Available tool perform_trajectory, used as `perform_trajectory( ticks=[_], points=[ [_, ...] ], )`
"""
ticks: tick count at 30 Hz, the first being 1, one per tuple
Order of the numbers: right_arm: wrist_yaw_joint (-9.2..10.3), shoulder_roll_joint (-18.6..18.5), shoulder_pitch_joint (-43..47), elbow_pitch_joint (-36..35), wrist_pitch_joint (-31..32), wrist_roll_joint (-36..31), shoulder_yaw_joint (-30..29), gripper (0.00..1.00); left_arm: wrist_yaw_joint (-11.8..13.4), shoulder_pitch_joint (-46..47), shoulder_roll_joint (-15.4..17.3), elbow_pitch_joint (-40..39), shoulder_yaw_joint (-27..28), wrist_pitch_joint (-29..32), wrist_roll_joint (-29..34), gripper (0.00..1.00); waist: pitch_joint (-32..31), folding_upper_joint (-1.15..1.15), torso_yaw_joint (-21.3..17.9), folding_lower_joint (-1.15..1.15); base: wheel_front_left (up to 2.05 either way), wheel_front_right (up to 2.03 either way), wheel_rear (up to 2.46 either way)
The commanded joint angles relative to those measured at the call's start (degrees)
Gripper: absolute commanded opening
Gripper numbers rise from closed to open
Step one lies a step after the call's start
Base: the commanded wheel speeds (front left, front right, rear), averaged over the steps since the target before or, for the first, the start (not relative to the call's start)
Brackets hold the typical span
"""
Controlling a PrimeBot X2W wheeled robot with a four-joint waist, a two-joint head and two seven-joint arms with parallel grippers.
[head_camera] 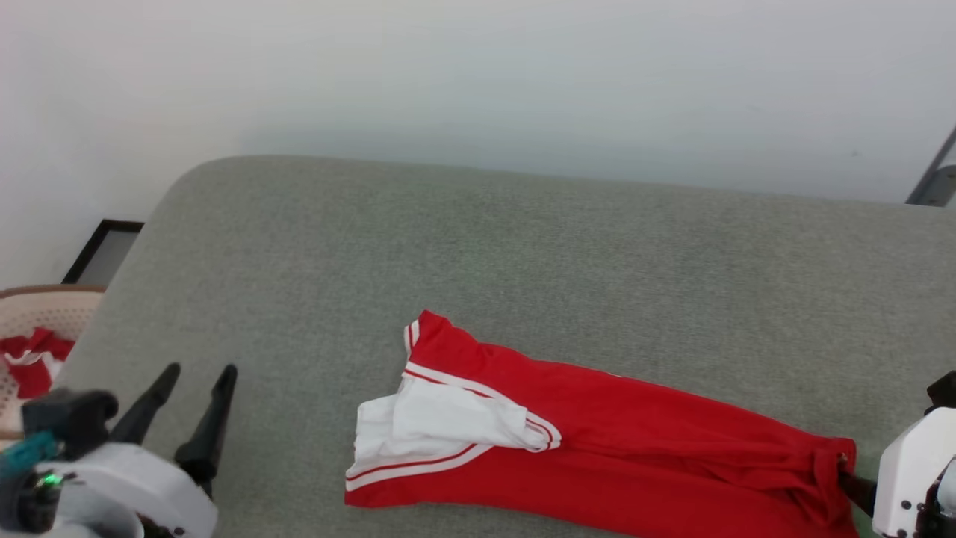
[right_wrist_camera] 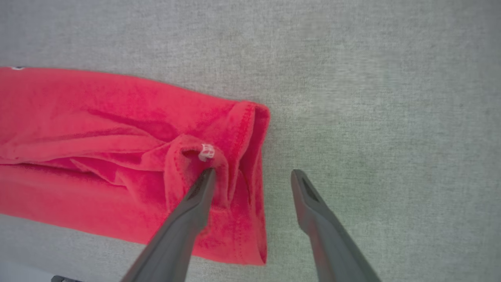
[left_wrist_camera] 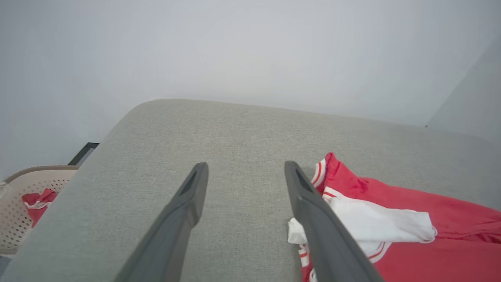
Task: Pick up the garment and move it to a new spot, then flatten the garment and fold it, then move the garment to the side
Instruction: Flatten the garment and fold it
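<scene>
Both pincers are seen with jaws wide apart, and nothing is clamped in either. The left pincer is held over bare surface, well to the left of the garment. The right pincer is placed at the garment's right end. One finger is set against a raised pucker of the hem and the other is over bare surface just beside it. Whether that fingertip is tucked under the pucker or only touching it cannot be told for sure.

The garment is laid near the front edge of the surface as a long, narrow red strip running left to right. A white sleeve is turned over onto its left end, and striped trim is shown there. No lettering is visible, so the front is judged to be folded inward or turned down.

From this lie, the pick-up and move are judged done. The flattening and a first lengthwise fold are judged largely done too, though the right end is bunched and creased. A fold across the length is probably left, and then the shift to the side. A basket with other red and white cloth is seen off the left edge and is no part of the job.
</scene>
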State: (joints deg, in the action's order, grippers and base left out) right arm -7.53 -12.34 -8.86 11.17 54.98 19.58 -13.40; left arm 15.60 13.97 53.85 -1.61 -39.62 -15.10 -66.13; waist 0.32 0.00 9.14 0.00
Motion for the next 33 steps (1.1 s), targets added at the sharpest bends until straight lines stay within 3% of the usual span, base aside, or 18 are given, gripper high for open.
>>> perform_trajectory(
  ticks=[1,8,16,17,18,19,33],
  points=[
    [0.1,0.17,-0.64,0.93,-0.07,-0.26,-0.08,1.0,-0.51,-2.06,-1.05,-0.12,2.32,-0.01,1.64,1.0,0.48,0.0,0.82,0.0,0.0,0.0,0.0],
    [0.1,0.96,-2.49,8.31,0.1,-0.98,0.13,1.0,-3.87,-12.23,-7.65,-0.84,15.43,0.0,12.83,1.0,1.5,0.0,2.67,0.0,0.0,0.0,0.0],
    [0.1,2.05,-4.55,17.57,0.7,-1.14,0.18,1.0,-9.2,-18.31,-15.39,0.27,26.19,-0.01,20.57,1.0,2.19,0.0,4.16,0.0,0.0,0.0,0.0],
    [0.1,2.09,-4.76,18.43,0.31,-1.11,0.35,0.62,-9.84,-18.86,-16.25,0.37,27.17,-0.01,21.25,1.0,2.17,0.0,4.33,0.0,0.0,0.0,0.0],
    [0.1,2.06,-5.08,19.3,-0.06,-1.02,0.52,0.05,-10.42,-19.33,-17.27,0.42,28.28,-0.01,21.97,1.0,2.14,0.0,4.51,0.0,0.0,0.0,0.0],
    [0.1,1.82,-5.27,20.2,-0.02,-1.29,0.87,0.0,-10.78,-19.91,-17.93,0.64,29.24,-0.01,22.86,1.0,2.08,0.0,4.63,0.0,0.0,0.0,0.0],
    [0.25,-5.51,-9.25,23.61,-3.02,-2.81,-0.73,0.0,-17.36,-23.53,-26.56,2.24,38.43,-0.01,30.26,1.0,1.33,0.0,4.0,0.0,0.0,0.0,0.0]
  ],
)
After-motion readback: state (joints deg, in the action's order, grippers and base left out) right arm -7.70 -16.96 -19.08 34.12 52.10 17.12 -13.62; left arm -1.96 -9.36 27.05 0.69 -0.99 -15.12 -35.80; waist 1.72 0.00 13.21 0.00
